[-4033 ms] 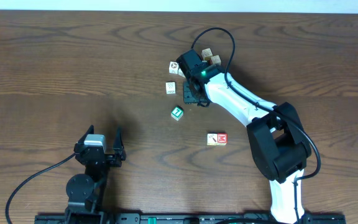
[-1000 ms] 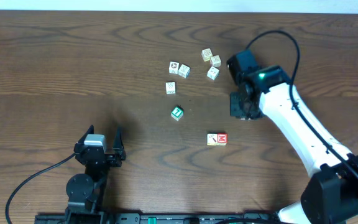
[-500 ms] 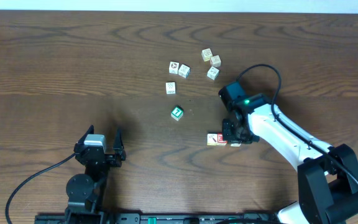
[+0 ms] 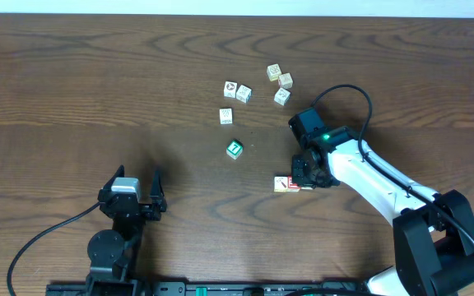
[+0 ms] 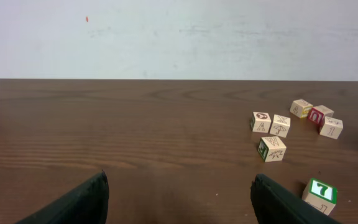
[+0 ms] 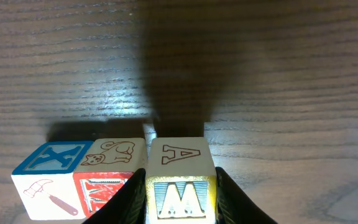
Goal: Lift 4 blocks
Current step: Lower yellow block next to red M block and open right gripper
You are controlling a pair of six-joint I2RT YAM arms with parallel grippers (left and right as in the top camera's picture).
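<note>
On the dark, wood-grained bench [image 4: 72,74] every piece is a small wooden cube with printed faces. The right tool [image 4: 305,181], matte black fingers on a glossy white arm, sits right of the middle toward the near edge. Its fingers press against both sides of a yellow-edged block [image 6: 180,180] lettered A and M. That block touches a red-lettered block [image 6: 112,168] with a dog on another face, which in turn touches a hammer block [image 6: 48,177] bearing a blue X, so three stand in a row. Four seconds ago this tool hung well apart from them, just beside the far cluster; half a second ago it was a touch farther toward the right edge. One green block [image 4: 234,149] marked 7 stands alone near the middle, unmoved. Six cream blocks [image 4: 243,94] lie scattered toward the far edge, as before. The left tool [image 5: 180,199] rests by the near edge, left of the middle, jaws spread wide, unchanged.
</note>
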